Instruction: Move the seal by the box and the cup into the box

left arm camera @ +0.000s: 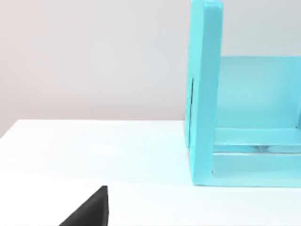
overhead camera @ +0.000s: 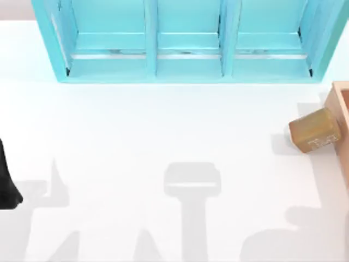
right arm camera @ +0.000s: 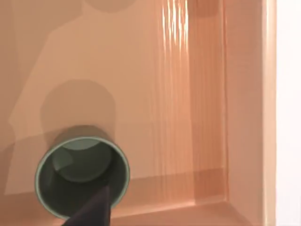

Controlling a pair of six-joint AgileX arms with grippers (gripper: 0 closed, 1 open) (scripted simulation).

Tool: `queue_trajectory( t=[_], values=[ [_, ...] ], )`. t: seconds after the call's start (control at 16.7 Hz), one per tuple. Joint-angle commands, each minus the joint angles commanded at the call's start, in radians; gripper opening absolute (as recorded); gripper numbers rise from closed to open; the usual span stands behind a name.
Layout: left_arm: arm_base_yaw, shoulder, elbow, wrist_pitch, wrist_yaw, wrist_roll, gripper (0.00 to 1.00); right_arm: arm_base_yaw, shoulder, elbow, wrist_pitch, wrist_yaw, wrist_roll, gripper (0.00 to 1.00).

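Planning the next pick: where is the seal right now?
The seal lies on the table at the top view's right side, just outside the box's left wall, tilted and close against it, in front of the turquoise shelf unit.

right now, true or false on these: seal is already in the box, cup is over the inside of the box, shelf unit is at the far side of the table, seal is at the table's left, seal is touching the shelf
1. The seal is already in the box. False: it lies on the table, just outside the box's wall.
2. The cup is over the inside of the box. True: the right wrist view shows the box floor under it.
3. The turquoise shelf unit is at the table's far side. True.
4. The seal is at the table's left. False: it is at the right, beside the box.
5. The seal touches the shelf unit. False: bare table lies between them.
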Motion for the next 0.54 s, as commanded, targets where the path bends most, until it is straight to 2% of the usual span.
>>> queue_trajectory(
  t=[0.3, 0.54],
  values=[
    [0.0, 0.0, 0.0, 0.0, 0.0, 0.0, 1.0, -0.006, 0.059, 0.047, -0.14, -0.036, -0.021, 1.0],
    [0.0, 0.0, 0.0, 0.0, 0.0, 0.0, 1.0, -0.009, 0.111, 0.022, -0.175, -0.062, -0.034, 1.0]
  ],
)
